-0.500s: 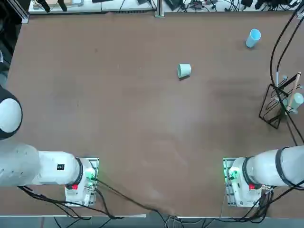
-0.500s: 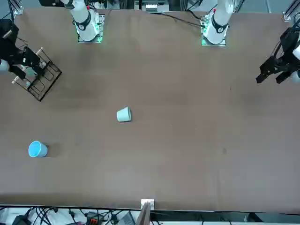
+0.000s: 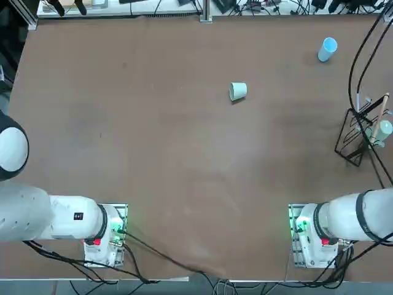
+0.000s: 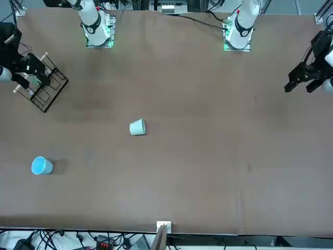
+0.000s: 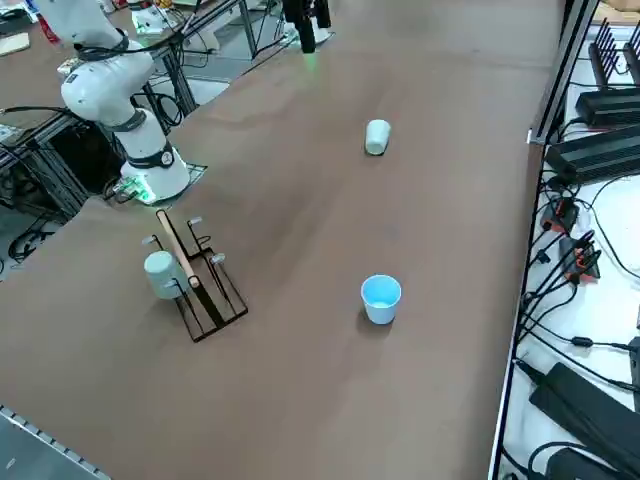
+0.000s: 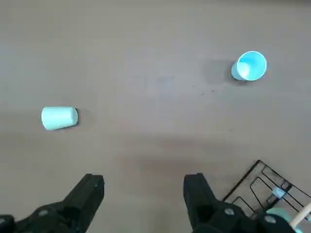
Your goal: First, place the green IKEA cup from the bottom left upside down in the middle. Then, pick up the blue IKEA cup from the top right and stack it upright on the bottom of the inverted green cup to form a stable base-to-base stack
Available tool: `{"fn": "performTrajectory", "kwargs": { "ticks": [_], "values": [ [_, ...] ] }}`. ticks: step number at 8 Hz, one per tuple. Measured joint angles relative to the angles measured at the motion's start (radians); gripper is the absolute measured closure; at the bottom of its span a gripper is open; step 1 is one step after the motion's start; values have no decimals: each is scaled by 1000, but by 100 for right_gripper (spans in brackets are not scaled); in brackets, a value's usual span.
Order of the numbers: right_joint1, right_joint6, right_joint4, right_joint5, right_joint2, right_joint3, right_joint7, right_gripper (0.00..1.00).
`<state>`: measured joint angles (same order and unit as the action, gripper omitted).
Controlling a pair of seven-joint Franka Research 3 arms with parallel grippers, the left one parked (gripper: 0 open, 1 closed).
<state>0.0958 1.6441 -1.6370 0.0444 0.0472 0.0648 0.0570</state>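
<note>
Green IKEA cup (image 3: 237, 91) on its side mid-tabletop (image 3: 153, 153), not ready as base | blue IKEA cup (image 3: 327, 48) upright, far right corner, untouched | right end effector (image 6: 143, 194) spread wide, empty, hovering near rack (image 3: 362, 136).

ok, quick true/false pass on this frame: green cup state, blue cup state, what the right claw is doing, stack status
1. The green IKEA cup stands inverted mid-table. False: it lies on its side.
2. The blue IKEA cup sits on the green cup. False: it stands alone near the far right corner, mouth up.
3. The right claw grips the blue cup. False: it is open and empty, above the table near the wire rack.
4. A pale cup sits at the wire rack. True.
5. The stack is finished. False: the cups are well apart.
</note>
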Motion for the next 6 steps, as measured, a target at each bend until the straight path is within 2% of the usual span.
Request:
{"fn": "performTrajectory", "kwargs": {
  "ticks": [3,5,6],
  "values": [
    [37,17,-2,0,-69,-81,7,0],
    [88,56,-6,0,-142,-112,94,0],
    [102,113,-16,0,-178,-121,171,0]
  ]
}}
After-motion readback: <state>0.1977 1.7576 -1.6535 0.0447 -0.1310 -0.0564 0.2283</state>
